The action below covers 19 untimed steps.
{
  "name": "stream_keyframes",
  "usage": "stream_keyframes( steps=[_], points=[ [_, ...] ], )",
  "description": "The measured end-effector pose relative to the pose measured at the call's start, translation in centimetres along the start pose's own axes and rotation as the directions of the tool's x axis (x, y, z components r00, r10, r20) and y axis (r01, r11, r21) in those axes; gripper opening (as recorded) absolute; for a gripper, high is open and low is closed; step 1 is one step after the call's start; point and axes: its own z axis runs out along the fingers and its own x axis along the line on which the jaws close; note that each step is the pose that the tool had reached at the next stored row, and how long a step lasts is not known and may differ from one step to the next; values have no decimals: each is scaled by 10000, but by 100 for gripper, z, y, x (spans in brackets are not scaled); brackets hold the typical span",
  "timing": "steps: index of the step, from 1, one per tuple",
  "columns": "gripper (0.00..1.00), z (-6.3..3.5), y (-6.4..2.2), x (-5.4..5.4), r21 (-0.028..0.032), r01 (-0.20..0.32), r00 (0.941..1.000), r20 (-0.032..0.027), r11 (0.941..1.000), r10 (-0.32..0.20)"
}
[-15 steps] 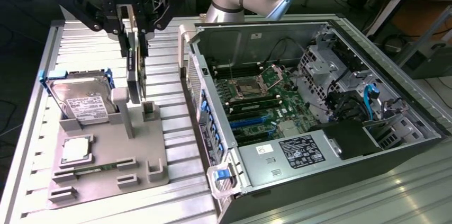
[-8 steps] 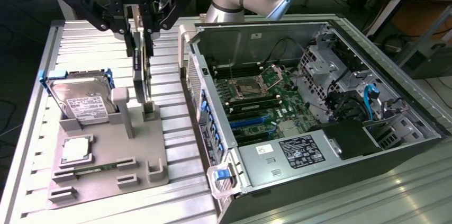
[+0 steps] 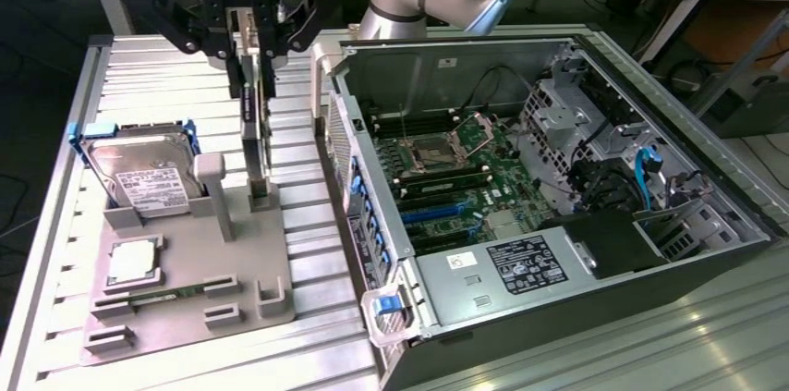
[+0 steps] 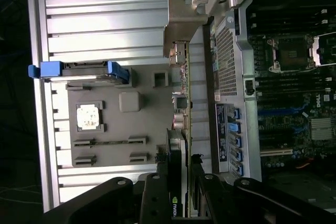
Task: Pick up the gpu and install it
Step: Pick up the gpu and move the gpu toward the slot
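Observation:
The gpu (image 3: 255, 137) is a thin dark card that hangs upright and edge-on over the grey fixture plate (image 3: 247, 266). Its lower end is at the plate's small slot post; whether it still touches there I cannot tell. My gripper (image 3: 253, 40) comes down from above and is shut on the card's upper part, one black finger on each side. In the wrist view the gpu (image 4: 181, 108) runs away from my gripper (image 4: 181, 198), with its silver end bracket (image 4: 181, 30) at the far end.
On the fixture plate stand a hard drive in a blue carrier (image 3: 146, 178), a processor chip (image 3: 133, 262) and a narrow memory stick (image 3: 161, 297). The open computer case (image 3: 690, 225) lies to the exterior view's right, its motherboard (image 3: 463, 174) and blue slots (image 3: 426, 215) exposed.

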Motion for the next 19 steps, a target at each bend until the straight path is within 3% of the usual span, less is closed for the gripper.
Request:
stream_keyframes(
  steps=[19],
  points=[
    [27,3,10,-155,27,0,10000,1,10000,0]
  ],
)
